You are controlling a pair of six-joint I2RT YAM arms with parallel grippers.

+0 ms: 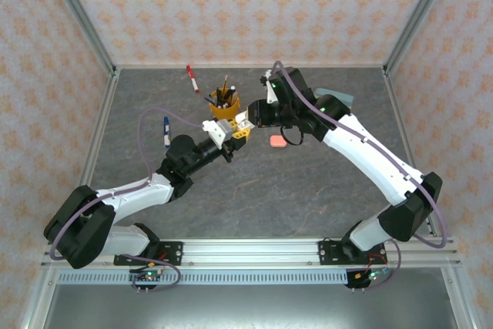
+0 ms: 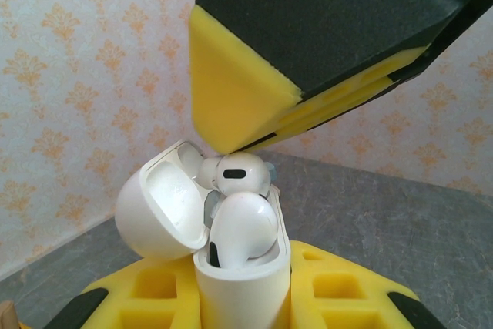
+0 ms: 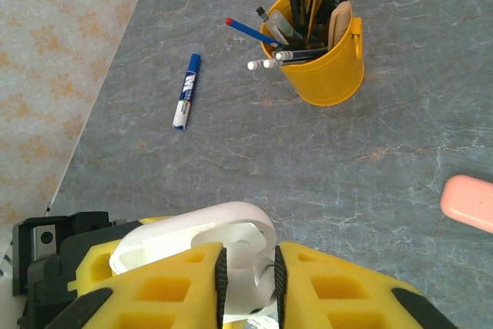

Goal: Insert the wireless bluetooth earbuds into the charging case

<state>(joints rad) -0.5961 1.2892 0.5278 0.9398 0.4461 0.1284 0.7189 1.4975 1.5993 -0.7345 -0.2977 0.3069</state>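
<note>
My left gripper (image 1: 222, 133) is shut on an open white charging case (image 2: 243, 290), held upright with its lid (image 2: 158, 209) swung to the left. One white earbud (image 2: 245, 227) sits in the near slot. A second white earbud (image 2: 240, 173) stands at the far slot, right under my right gripper's yellow fingers (image 2: 239, 98). From the right wrist, my right gripper (image 3: 248, 271) is part open just above that white earbud (image 3: 250, 279) at the case's slot. The salmon-pink earbuds are out of view.
A shut salmon-pink case (image 1: 278, 141) lies on the grey table right of the grippers. A yellow cup of pens (image 1: 225, 102) stands just behind them. A red marker (image 1: 192, 78) lies at the back and a blue marker (image 1: 166, 131) at the left.
</note>
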